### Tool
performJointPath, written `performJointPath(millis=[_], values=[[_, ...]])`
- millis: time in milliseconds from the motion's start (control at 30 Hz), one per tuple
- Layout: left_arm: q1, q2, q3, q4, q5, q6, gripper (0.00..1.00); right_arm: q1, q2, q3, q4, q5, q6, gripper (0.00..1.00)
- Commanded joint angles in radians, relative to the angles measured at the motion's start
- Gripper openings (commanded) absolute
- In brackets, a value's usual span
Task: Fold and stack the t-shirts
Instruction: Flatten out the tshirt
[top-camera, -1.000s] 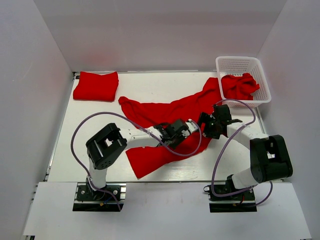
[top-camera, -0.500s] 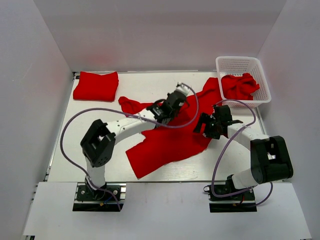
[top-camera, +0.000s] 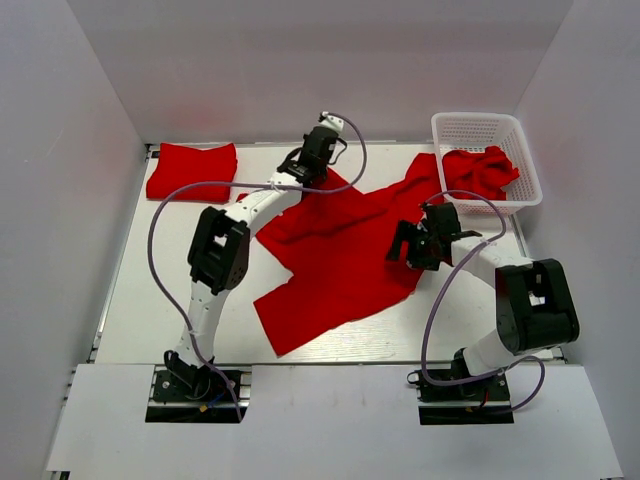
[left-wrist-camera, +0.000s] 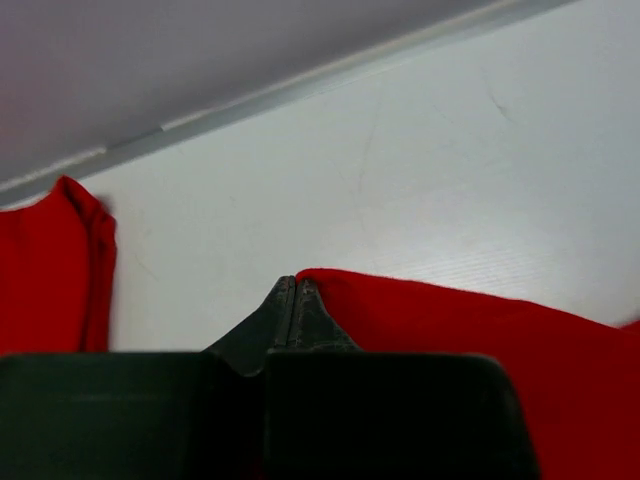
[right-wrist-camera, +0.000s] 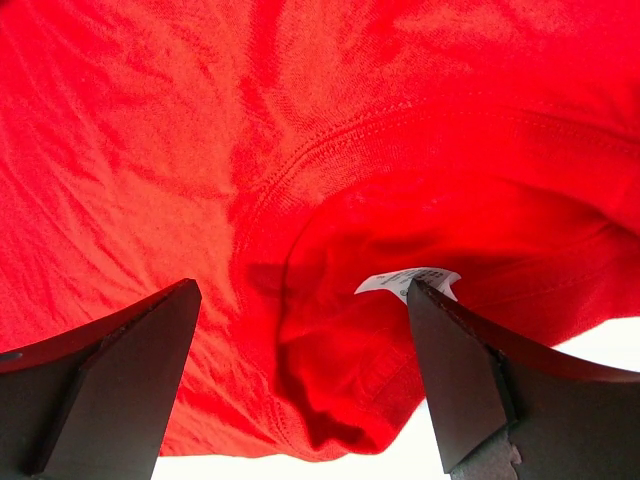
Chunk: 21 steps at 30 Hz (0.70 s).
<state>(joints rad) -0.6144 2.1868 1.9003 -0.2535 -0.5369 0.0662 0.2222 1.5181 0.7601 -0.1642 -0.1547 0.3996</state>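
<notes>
As left claw (left-wrist-camera: 293, 287) pinches t-shirt (top-camera: 340, 260) (edge), right claw (right-wrist-camera: 300, 290) gapes.

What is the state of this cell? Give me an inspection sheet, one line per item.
surface: white table.
job's things: folded shirt far left; spread shirt centre; crumpled shirt in basket.
clutter: nothing seen.
grippers: left claw shut on spread shirt's far edge; right claw open over its collar.
cables: purple cables loop off both arms.
surroundings: white walls on three sides.
</notes>
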Motion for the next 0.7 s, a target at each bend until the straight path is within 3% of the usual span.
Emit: performJointPath(millis=[0,233,467,667], values=[[0.057,0.065,0.109,0.12,0.028,0.151,0.0,-0.006,0.06,0.014,-0.072,0.057,-0.062,0.9],[0.199,0.175,0.221,0.224,0.23,0.162,0.0,-0.006,0.125,0.08,-0.138,0.11,-0.102,0.9],[0.314,0.327,0.282,0.508,0.356,0.15,0.0,-0.007,0.182,0.123,-0.216,0.15,-0.125,0.9],[0.393,0.453,0.327,0.85,0.429,0.087,0.0,-0.009,0.192,0.146,-0.296,0.244,-0.13,0.9]])
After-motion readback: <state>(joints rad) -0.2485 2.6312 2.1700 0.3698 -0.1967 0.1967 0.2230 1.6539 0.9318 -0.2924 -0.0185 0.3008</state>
